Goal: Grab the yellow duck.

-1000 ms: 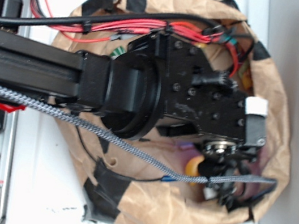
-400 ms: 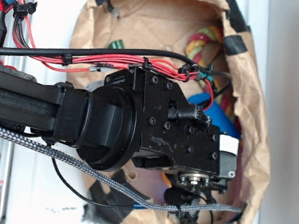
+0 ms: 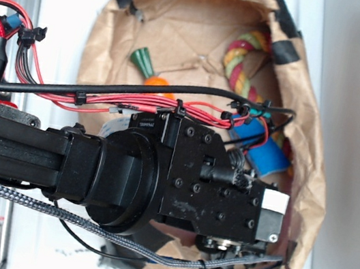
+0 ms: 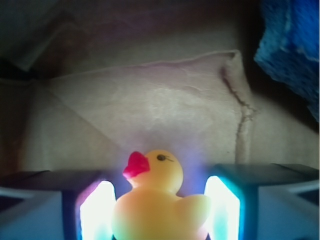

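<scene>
In the wrist view the yellow duck [image 4: 157,205], glossy with a red beak, sits between my gripper's [image 4: 159,202] two lit pads. Its body touches the left pad [image 4: 97,212] and the right pad [image 4: 222,210], so the jaws are shut on it. Its head points away from the wrist, over the brown paper floor [image 4: 165,105]. In the exterior view the black arm and wrist [image 3: 213,181] cover the fingers and the duck, low in the paper bag [image 3: 311,198].
An orange carrot with a green top [image 3: 150,74], a multicoloured rope [image 3: 244,59] and a blue object [image 3: 268,155] lie in the bag. The blue object also shows at the wrist view's upper right [image 4: 290,45]. Black tape patches the bag's rim.
The arm has shifted toward the bag's lower rim in the exterior view, uncovering the rope, carrot and blue object. The duck, seen beneath the gripper one second ago, is now hidden there.
</scene>
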